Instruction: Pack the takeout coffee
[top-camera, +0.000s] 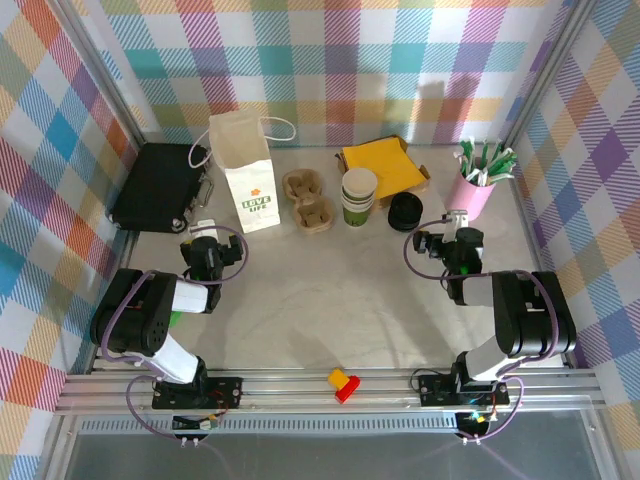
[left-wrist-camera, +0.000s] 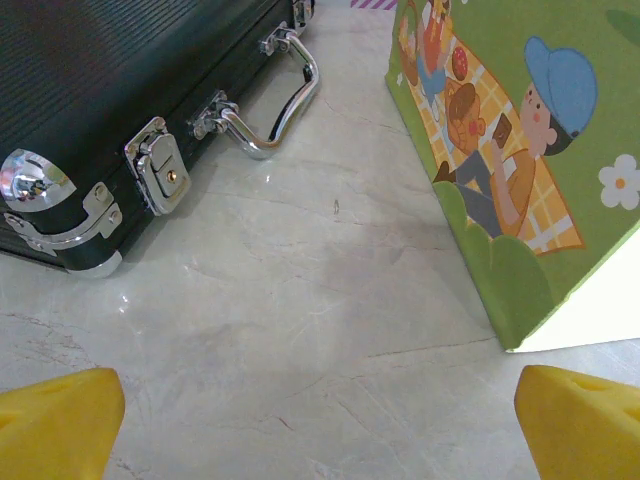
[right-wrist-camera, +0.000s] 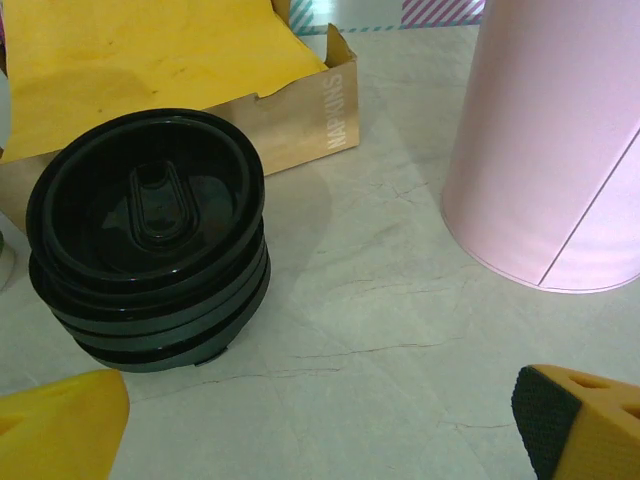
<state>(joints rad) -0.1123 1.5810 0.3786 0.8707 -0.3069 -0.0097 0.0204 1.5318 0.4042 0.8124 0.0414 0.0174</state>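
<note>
Takeout coffee judged not yet made up: stack of green paper cups (top-camera: 359, 195) lidless, ahead and further left of the right claw (top-camera: 456, 222); stack of black lids (top-camera: 406, 212) just ahead-left of the same claw, near the cups but apart from them. Right claw spread to its widest, yellow fingertips (right-wrist-camera: 60, 425) far apart, nothing held. Left claw (top-camera: 204, 232) likewise spread wide and empty, with the white paper bag (top-camera: 245, 180) upright just ahead to its right and a black latched case (top-camera: 155, 185) ahead to its left. Pink straw cup (top-camera: 478, 185) ahead-right of the right claw, napkin box (top-camera: 385, 168) beyond the lids.

Step in hand, as a guess: first reach, for a single lid or cup. For a good job: come down centred over the stack of black lids, close on the top rim alone, lift straight without dragging the lower ones. Same for the cups: pinch only the top rim, gently, for fear of crushing paper walls. Keep clear of the pink straw cup, probably easy to tip. Steady the white paper bag with the left claw before lowering anything in.
</note>
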